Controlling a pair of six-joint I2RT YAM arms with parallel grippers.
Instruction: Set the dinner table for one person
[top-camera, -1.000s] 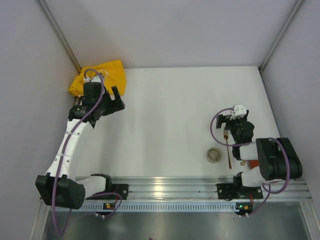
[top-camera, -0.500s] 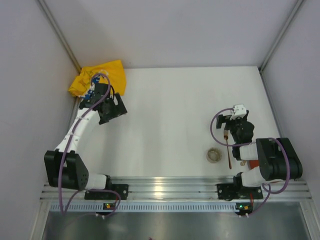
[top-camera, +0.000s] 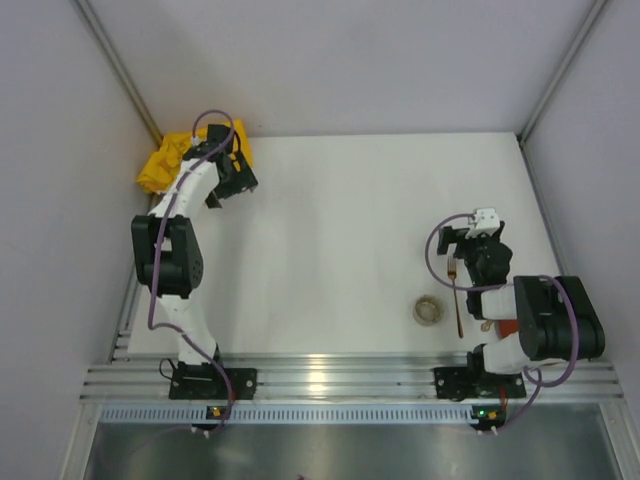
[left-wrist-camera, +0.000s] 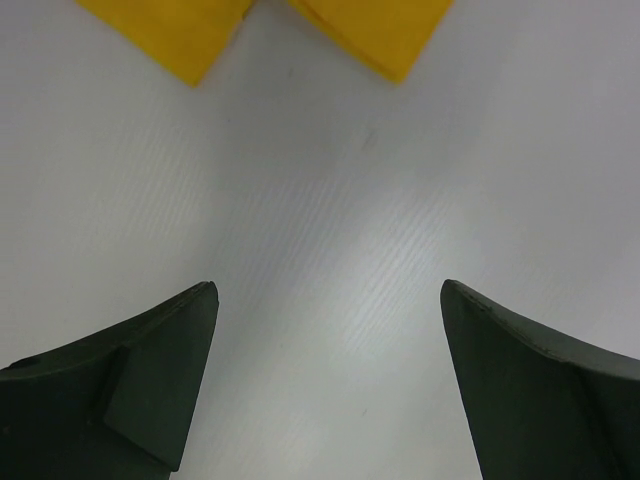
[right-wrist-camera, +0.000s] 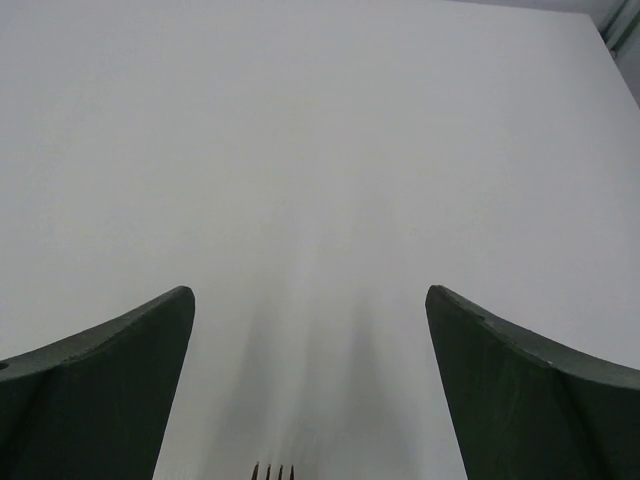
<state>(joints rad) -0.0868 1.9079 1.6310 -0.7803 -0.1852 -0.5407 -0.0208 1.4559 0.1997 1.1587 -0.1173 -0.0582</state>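
Matte white rectangular dinner table (top-camera: 340, 220) lies beneath both claws: left gripper (left-wrist-camera: 325, 300), jaws apart, near its far-left corner beside yellow cloth mat (top-camera: 160, 168); right gripper (right-wrist-camera: 310, 300), jaws apart, near its right edge

Bright, even overhead light — shadows on white desk (top-camera: 340, 230) faint, soft. Glare patch on aluminium rail (top-camera: 318, 376). Top view sharp; wrist views blurred at near fingers of left pincer (left-wrist-camera: 328, 288) and right pincer (right-wrist-camera: 308, 292) — grey shadow streaks beneath the latter.

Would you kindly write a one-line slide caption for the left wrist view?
Left gripper, open and empty, poised above the white dinner table, facing two corners of the yellow cloth.
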